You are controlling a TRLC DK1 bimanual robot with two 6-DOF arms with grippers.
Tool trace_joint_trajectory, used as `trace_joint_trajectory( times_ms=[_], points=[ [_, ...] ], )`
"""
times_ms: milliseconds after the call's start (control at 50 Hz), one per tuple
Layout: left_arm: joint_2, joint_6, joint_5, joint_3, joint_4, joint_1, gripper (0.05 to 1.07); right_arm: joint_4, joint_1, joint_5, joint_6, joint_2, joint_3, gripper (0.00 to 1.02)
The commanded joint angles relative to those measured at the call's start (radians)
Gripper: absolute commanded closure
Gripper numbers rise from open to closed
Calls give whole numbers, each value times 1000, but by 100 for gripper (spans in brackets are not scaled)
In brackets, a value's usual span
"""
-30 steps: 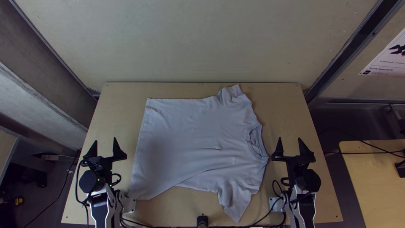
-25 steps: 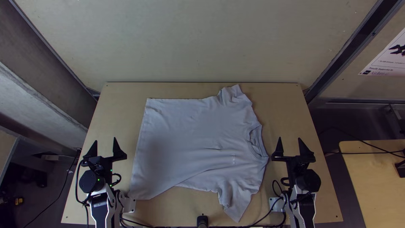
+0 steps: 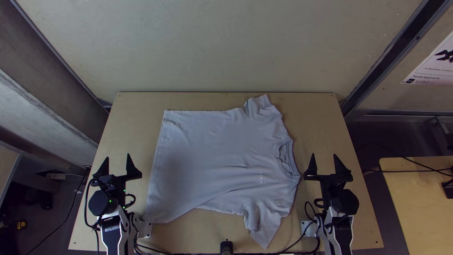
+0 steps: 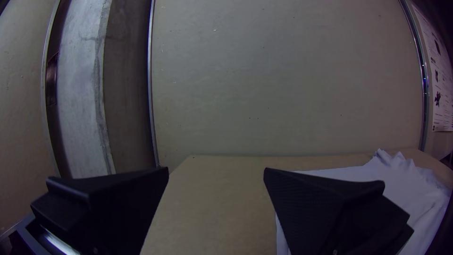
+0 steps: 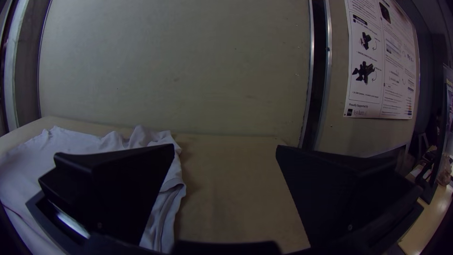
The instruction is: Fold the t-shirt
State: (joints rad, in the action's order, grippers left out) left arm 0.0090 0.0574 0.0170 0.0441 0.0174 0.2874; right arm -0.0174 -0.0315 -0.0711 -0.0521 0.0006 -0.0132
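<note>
I operate two arms at the table (image 3: pixel 132 123). The t-shirt (image 3: pixel 212 160) lies spread flat at the middle of the table, between the left pincer (image 3: pixel 117 156) and the right pincer (image 3: pixel 324 154). Orientation: hem (image 3: pixel 156 170) toward the left, collar (image 3: pixel 285 158) toward the right, one sleeve (image 3: pixel 262 107) at the far side, the other sleeve (image 3: pixel 266 229) at the near side. Creases run across the near half, and both sleeves are rumpled.

Left pincer: wide open, holding nothing; the hem lies to its right, apart from the fingers. Right pincer: wide open, holding nothing; the collar lies just to its left, nearer to it than the hem is to the left pincer. I read no contact between the t-shirt and either pincer.
</note>
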Motion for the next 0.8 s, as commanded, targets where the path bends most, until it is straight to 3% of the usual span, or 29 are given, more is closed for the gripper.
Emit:
trace_joint_trajectory(
  times_ms=[0,180,400,580,780],
  points=[
    [-9,5,3,-41,-27,6,10,19,4,-2,15,-2,7,3],
    [-9,1,1,-41,-28,-1,10,22,-15,10,54,-4,7,3],
    [-9,-4,1,-41,-30,2,10,22,-4,10,35,-4,7,3],
    [-12,42,1,-39,-23,27,10,20,-33,13,81,-5,7,3],
    [-9,78,3,20,-82,2,10,14,-31,10,69,-2,-50,3]
  ],
)
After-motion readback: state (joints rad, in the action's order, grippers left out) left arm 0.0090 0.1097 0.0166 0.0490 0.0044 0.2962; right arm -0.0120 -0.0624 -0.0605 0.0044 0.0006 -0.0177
